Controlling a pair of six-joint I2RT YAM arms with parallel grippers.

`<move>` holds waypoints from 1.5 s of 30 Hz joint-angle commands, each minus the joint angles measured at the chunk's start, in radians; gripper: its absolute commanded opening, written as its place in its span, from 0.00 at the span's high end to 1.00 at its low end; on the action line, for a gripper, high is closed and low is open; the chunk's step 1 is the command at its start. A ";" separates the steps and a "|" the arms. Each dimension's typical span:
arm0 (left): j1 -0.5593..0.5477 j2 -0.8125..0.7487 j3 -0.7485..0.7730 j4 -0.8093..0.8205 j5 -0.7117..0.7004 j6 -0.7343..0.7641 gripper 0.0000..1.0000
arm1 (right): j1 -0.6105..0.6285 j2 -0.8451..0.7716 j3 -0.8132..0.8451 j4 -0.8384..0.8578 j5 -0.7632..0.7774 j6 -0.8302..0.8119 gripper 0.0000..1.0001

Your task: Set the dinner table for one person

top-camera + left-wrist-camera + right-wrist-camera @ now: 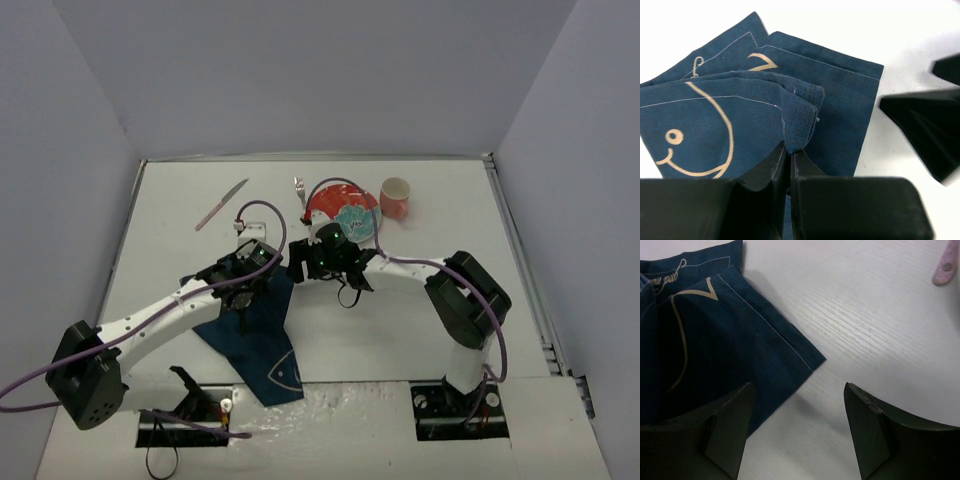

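The dinner table (400,310) is a white top. On its left half lies a crumpled navy placemat (262,340) with a fish drawing. My left gripper (248,283) is shut on a raised fold of the placemat (715,115); in the left wrist view the jaws (789,150) pinch the cloth edge. My right gripper (300,268) hovers just right of it, open, over the placemat's corner (740,340) and bare table (880,330). Nothing sits between the right gripper's (797,387) fingers.
At the back stand a red plate (343,212) with a teal centre and an orange cup (396,197). A fork (299,192) lies left of the plate, and a pink-handled knife (222,204) further left; the fork handle's tip (944,272) shows in the right wrist view. Grey walls enclose the table.
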 commanded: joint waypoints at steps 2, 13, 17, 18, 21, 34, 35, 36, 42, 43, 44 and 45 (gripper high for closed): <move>0.022 -0.126 -0.018 -0.026 -0.008 0.028 1.00 | 0.046 0.125 0.135 0.010 0.070 -0.074 0.32; 0.044 -0.272 -0.071 -0.101 -0.008 0.016 1.00 | 0.116 0.249 0.222 -0.094 0.188 -0.143 0.39; 0.058 -0.301 -0.087 -0.111 -0.019 -0.014 1.00 | 0.148 0.283 0.255 -0.166 0.252 -0.169 0.46; 0.061 -0.305 -0.089 -0.113 -0.020 -0.017 1.00 | 0.155 0.293 0.263 -0.189 0.260 -0.175 0.48; 0.069 -0.314 -0.089 -0.122 -0.018 -0.019 1.00 | 0.168 0.313 0.284 -0.232 0.288 -0.183 0.56; 0.120 -0.375 -0.033 -0.198 -0.025 0.003 1.00 | 0.138 0.158 0.222 -0.273 0.431 -0.189 1.00; 0.129 -0.381 -0.019 -0.207 -0.024 0.010 1.00 | 0.130 0.116 0.208 -0.279 0.445 -0.195 1.00; 0.140 -0.387 -0.004 -0.222 -0.025 0.027 1.00 | 0.121 0.073 0.192 -0.284 0.464 -0.203 1.00; 0.236 -0.395 0.075 -0.262 -0.015 0.106 1.00 | 0.054 -0.152 0.112 -0.335 0.475 -0.223 1.00; 0.256 -0.394 0.086 -0.265 -0.015 0.120 1.00 | 0.044 -0.186 0.097 -0.344 0.474 -0.223 1.00; 0.276 -0.390 0.095 -0.264 -0.012 0.132 1.00 | 0.035 -0.214 0.082 -0.352 0.468 -0.219 1.00; 0.293 -0.384 0.103 -0.264 -0.009 0.142 1.00 | 0.028 -0.238 0.069 -0.359 0.464 -0.216 1.00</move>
